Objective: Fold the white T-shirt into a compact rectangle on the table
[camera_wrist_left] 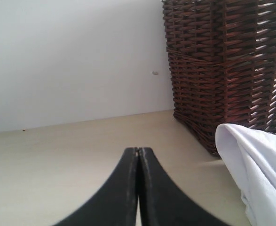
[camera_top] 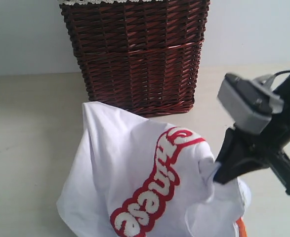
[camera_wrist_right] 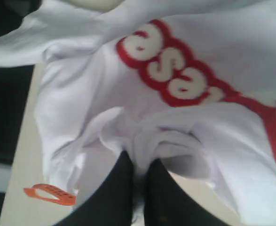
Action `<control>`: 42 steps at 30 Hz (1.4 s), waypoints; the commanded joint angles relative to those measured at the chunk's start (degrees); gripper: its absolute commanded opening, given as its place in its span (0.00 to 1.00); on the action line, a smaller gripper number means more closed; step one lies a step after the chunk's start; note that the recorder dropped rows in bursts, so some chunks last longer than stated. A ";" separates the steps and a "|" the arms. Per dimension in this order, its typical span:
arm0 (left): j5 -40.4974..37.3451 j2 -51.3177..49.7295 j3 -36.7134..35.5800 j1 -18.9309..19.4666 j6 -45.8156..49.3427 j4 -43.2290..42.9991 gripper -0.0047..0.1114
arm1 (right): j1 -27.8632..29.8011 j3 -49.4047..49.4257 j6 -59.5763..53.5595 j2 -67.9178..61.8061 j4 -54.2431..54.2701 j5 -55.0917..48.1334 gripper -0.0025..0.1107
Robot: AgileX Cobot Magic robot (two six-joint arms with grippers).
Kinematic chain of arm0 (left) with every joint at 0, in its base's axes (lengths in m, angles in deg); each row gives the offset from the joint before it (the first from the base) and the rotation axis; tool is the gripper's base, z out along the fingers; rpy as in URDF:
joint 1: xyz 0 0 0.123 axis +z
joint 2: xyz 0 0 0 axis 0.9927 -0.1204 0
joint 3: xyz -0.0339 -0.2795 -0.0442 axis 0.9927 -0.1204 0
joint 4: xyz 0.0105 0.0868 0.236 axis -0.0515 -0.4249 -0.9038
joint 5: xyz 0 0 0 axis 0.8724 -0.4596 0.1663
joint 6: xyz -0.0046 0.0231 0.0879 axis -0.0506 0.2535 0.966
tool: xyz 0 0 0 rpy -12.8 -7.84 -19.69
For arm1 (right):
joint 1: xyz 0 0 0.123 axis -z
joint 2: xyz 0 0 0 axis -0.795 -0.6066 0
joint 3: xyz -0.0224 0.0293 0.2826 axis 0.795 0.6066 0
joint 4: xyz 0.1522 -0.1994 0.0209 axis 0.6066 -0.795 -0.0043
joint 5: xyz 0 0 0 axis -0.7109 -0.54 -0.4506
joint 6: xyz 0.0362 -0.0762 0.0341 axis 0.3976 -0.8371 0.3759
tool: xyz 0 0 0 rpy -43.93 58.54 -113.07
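The right end effector (camera_top: 215,174) is pinched narrow on a bunched fold at the three o'clock edge of the white T-shirt (camera_top: 130,182). I judge it should lift slowly and draw outward, so the cloth spreads flat instead of twisting. The left end effector (camera_wrist_left: 138,153) is closed on nothing. The shirt lies crumpled on the surface (camera_top: 31,123), at six o'clock of the wicker basket (camera_top: 135,54), its red-banded lettering creased.

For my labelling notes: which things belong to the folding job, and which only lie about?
Job: soft white cotton T-shirt; flat pale beige table; black right gripper, shut on the shirt.
Lying about: dark brown wicker basket; small orange perforated strip.
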 commanded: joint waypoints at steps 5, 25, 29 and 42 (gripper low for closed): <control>0.01 0.34 0.02 -0.24 -0.16 -0.08 0.04 | -13.98 0.76 -0.52 -8.63 -2.76 -0.75 0.03; 0.01 0.34 0.02 -0.24 -0.16 -0.08 0.04 | -14.21 0.76 5.94 5.73 4.76 24.63 0.64; 0.01 0.34 0.02 -0.24 -0.16 -0.08 0.04 | -6.20 0.76 11.46 9.62 5.97 28.66 0.64; 0.01 0.34 0.02 -0.24 -0.16 -0.08 0.04 | 5.92 5.46 11.54 -11.92 9.23 10.31 0.64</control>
